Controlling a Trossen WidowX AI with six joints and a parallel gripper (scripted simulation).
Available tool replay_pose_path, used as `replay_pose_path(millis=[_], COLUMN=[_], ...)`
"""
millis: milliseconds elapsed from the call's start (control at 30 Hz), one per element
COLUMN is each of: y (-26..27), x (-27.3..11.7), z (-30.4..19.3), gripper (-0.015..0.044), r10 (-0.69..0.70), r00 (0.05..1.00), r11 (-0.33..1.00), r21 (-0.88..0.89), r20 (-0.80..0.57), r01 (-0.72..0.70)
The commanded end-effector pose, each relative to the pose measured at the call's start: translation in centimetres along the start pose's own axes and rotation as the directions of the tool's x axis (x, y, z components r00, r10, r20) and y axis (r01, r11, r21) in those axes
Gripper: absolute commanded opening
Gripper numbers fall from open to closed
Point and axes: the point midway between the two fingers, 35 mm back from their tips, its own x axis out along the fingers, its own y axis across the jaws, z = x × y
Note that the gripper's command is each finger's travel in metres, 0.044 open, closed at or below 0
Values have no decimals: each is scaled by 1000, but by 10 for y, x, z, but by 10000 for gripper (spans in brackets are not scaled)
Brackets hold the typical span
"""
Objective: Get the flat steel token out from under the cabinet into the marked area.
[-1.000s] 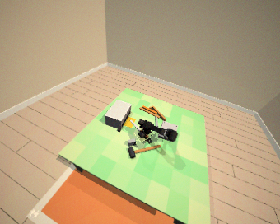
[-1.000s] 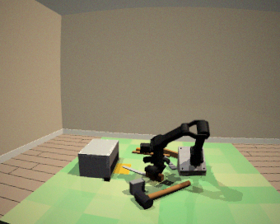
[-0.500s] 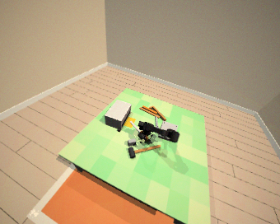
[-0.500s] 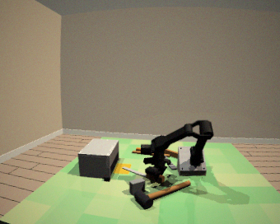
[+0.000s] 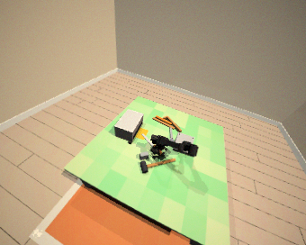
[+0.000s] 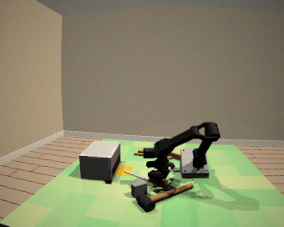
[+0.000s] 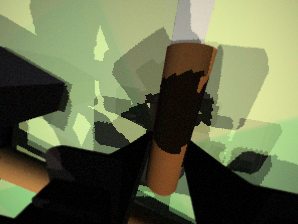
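Clock directions = top view, centred on gripper. Gripper [image 5: 158,153] [image 6: 159,180] [image 7: 167,138] is clamped on the wooden handle of 1 slim tool [image 5: 148,140] [image 6: 134,174] [image 7: 167,172], low above the green checked table [image 5: 193,189] [image 6: 225,184]. Pale metal blade points to about 10-11 o'clock, tip by the orange marked area [image 5: 142,131] [image 6: 124,168]; can't tell if the tip touches the surface. In the wrist view the handle slopes up from between the 2 fingers, blade leaving the frame at about 12-1 o'clock. Cabinet [image 5: 130,120] [image 6: 100,149], light top and dark sides, sits at 10 o'clock, just past the marked area. Steel token: can't make it out in any of the 3 views, location unconfirmed. Small gray block [image 5: 144,155] [image 6: 139,189] near the gripper at 8-9 o'clock. Hammer [image 5: 161,163] [image 6: 170,194] lies at 6 o'clock, black head toward 8 o'clock, wooden handle toward 2. 2 orange bars [image 5: 163,122] at 12-1 o'clock. Arm's base plate [image 5: 190,135] [image 6: 185,160] at 2 o'clock.
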Motion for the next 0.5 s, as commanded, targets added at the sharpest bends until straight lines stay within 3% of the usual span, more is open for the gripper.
replay_pose_path(millis=[0, 467], y=[4, 16], x=[-1, -1], z=[-3, -17], gripper=[0, 0], r10=[5, 6], r00=[1000, 1000], r11=[1000, 1000], r21=[2, 2], r20=[3, 2], r01=[-5, -6])
